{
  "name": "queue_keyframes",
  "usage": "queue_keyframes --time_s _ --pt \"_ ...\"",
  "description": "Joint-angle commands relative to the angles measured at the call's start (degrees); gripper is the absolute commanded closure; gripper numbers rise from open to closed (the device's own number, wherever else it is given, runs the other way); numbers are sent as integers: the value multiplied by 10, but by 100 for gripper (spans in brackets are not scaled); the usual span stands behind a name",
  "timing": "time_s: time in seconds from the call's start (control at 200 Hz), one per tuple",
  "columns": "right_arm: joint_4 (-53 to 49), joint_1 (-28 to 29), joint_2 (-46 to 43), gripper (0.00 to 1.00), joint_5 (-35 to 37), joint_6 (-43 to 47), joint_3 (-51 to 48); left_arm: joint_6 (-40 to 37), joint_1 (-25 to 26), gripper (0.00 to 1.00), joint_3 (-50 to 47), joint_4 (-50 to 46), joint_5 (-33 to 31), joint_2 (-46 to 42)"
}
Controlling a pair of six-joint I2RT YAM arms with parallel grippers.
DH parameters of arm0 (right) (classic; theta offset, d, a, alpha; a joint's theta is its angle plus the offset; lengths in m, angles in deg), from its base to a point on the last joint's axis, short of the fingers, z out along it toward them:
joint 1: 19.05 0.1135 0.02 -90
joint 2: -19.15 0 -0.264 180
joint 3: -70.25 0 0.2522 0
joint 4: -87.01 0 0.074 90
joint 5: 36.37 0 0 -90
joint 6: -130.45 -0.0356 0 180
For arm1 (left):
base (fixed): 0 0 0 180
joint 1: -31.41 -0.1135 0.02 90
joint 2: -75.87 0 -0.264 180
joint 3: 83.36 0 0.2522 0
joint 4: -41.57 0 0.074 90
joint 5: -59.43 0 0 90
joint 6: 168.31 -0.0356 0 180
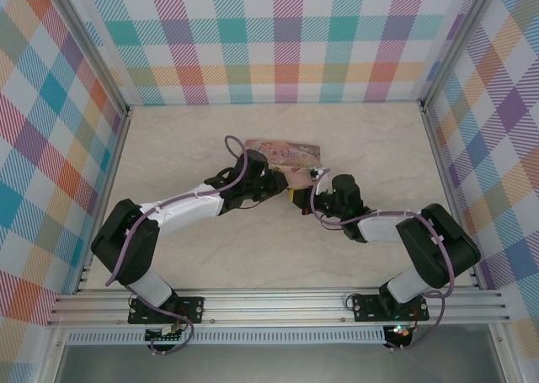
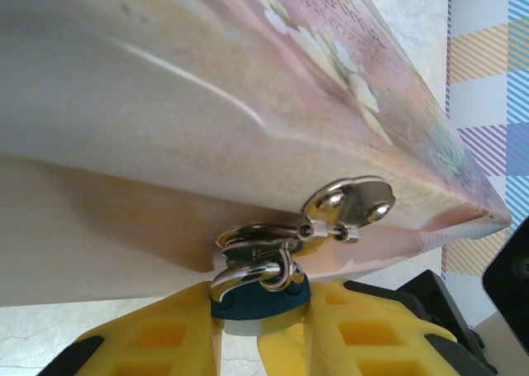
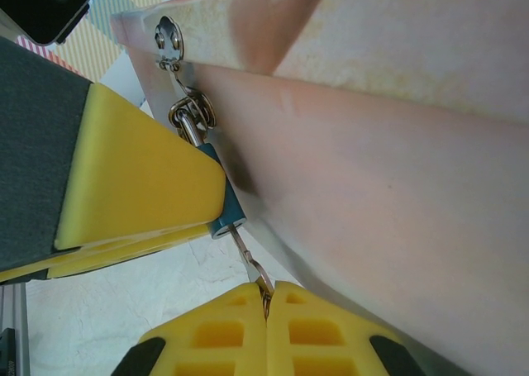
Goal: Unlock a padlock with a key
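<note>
Blue padlock (image 2: 258, 299) hooked through the hasp (image 2: 347, 204) at the pink tin's (image 2: 207, 103) edge.
In the right wrist view its long axis runs from top end at 11 o'clock to base at 5 o'clock, where the key (image 3: 250, 263) meets it in line. The left pincer (image 2: 260, 330) pinches the body, hiding most of it; the right pincer (image 3: 266, 297) is pressed together on the key's head.
</note>
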Motion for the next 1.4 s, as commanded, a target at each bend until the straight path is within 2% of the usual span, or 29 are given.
queue_keyframes --time_s 0.0,0.715,1.09,1.395 --pt "44 -4 9 94 -17 1 13 5 1 73 6 12 25 -22" --pt "71 0 24 93 -53 -17 50 17 3 73 -1 33 36 -4" --pt "51 0 18 93 -55 -8 91 14 4 73 -10 33 39 8" --pt "34 0 46 93 -31 -6 49 -1 1 71 -9 32 25 26"
